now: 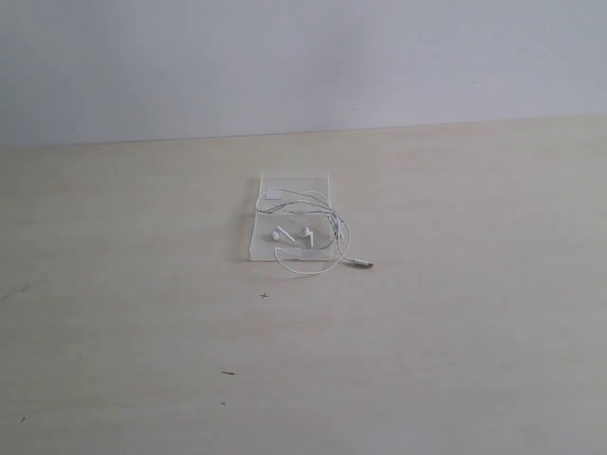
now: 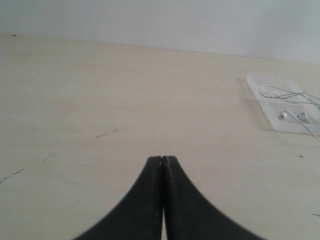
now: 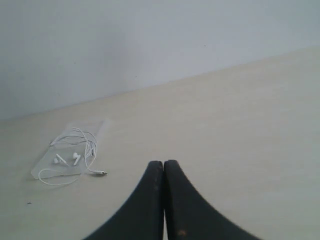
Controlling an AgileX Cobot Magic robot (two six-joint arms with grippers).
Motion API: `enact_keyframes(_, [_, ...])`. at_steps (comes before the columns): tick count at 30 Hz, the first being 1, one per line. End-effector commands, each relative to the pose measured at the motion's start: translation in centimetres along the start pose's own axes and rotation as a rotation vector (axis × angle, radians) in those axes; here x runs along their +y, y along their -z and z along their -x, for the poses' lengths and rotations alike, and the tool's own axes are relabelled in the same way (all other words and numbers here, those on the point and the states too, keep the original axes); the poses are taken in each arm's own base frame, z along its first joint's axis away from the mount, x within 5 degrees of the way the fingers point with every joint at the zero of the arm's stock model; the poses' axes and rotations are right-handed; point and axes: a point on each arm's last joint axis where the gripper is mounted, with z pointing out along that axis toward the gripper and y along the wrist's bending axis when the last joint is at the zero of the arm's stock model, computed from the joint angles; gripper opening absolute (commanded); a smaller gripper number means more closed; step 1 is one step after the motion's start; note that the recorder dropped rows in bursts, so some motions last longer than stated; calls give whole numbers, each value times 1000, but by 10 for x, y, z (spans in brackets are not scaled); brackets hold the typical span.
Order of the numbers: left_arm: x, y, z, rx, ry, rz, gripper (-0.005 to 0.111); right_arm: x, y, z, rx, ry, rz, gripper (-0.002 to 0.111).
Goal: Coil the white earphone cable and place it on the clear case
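1. Left tool (image 2: 161,159): jaws pressed together, nothing between them. It hangs over bare table (image 1: 142,379), well apart from the task's things, which sit far off to one side in its wrist view.
2. Right tool (image 3: 163,163): jaws likewise closed on nothing, also well apart from the things.
3. Neither tool shows in the exterior view.
4. Near table surface: a few small dark marks (image 1: 228,373), otherwise bare.
5. Metal-tipped plug (image 1: 366,264) lies on the table just beside the near right corner of the clear case (image 1: 294,178). One slack loop of wire spills off the case's near edge with it.
6. White earphone cable (image 1: 306,237): gathered in loose, uneven loops, mostly on the case. Both earbuds (image 1: 281,233) rest on the case's near half.
7. Case lies flat at mid-table; plain wall (image 1: 303,57) behind.
8. Judgement on step: coil and placement look largely done; both tools are clear, so this reads as the closing stage.
9. Judgement on next move: if tidying is wanted, it calls for opening one tool, a fine pinch on the very thin overhanging loop or plug, and laying it on the case without dragging the light case or loosening the coil.
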Motion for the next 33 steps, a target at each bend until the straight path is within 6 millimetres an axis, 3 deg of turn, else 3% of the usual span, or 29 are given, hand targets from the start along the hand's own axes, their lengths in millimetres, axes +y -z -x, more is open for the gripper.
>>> enact_keyframes(1, [0,0,0,-6,6,-3,0,6,-1,3,-115,-32,89,0])
enact_keyframes(10, [0,0,0,-6,6,-3,0,11,0,8,-159,-174,155,0])
enact_keyframes(17, [0,0,0,-6,6,-3,0,12,-1,2,-129,106,141,0])
enact_keyframes(21, [0,0,0,-6,6,-3,0,9,-2,-7,-32,144,119,0])
enact_keyframes(33, [0,0,0,-6,6,-3,0,9,-2,-9,-12,220,113,0])
